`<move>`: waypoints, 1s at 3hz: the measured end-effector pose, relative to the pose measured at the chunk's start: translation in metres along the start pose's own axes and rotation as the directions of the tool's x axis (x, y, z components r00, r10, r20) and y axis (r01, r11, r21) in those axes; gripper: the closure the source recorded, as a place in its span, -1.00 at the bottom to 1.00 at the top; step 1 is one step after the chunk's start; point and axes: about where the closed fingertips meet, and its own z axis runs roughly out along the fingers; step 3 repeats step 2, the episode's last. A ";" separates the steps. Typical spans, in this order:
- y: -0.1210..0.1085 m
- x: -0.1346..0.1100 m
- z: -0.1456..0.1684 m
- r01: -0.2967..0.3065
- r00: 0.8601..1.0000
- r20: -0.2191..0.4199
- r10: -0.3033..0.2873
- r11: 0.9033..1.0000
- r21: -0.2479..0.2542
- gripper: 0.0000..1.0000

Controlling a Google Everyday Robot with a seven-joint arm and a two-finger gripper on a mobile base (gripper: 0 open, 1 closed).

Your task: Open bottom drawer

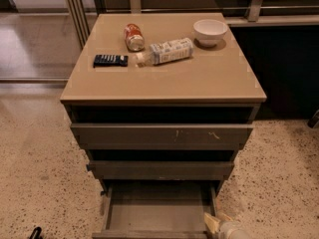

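The bottom drawer (157, 210) of the tan-topped cabinet (164, 83) stands pulled out toward me. Its shallow grey tray is open to view and looks empty, and its front lies along the lower edge of the picture. Above it are the mid-sized grey front (160, 170) and the widest front with pale scratch marks (162, 134), both only slightly out. My gripper (219, 226) is pale and sits low at the drawer's front right corner, partly cut off by the picture edge.
On the cabinet top lie a red can (133, 37), a plastic bottle on its side (167, 51), a white bowl (210, 32) and a dark packet (110, 60). Speckled floor surrounds the cabinet. A dark counter (286, 68) stands to the right, and a small black object (35, 232) lies at the bottom left.
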 end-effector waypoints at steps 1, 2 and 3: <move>0.000 0.000 0.000 0.000 1.000 0.000 0.000 1.000 0.000 -1.00; 0.000 0.000 0.000 0.000 1.000 0.000 0.000 1.000 0.000 -1.00; 0.000 0.000 0.000 0.000 1.000 0.000 0.000 1.000 0.000 -1.00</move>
